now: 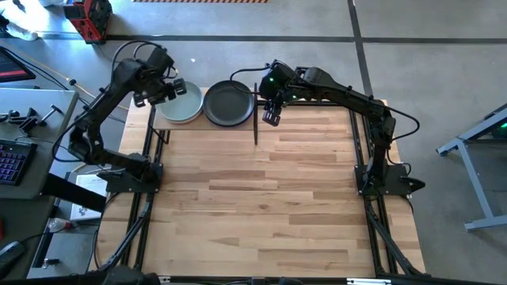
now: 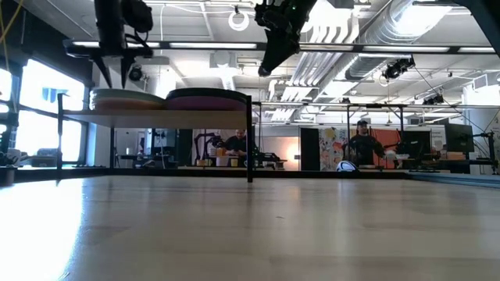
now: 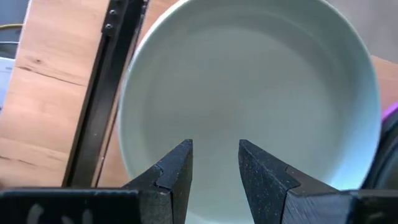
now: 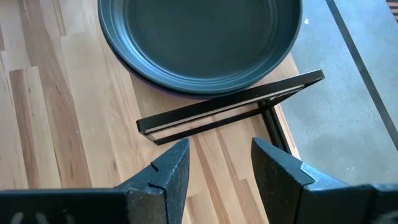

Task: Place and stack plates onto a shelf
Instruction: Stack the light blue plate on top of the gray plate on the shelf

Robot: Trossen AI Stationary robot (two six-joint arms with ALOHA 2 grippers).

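The shelf stands at the table's far left on thin black posts. It carries two stacks of plates. The left stack has a sage green plate on top, and the right stack has a dark grey plate on top, with a purple one under it. My left gripper hangs open above the green plate, clear of it. My right gripper is open in the air just off the shelf's right edge, beside the dark grey plate.
The slatted wooden tabletop spreads out in front of the shelf. A black post stands at the shelf's right end. In the low view both stacks rest on the raised panel. People are working in the room behind.
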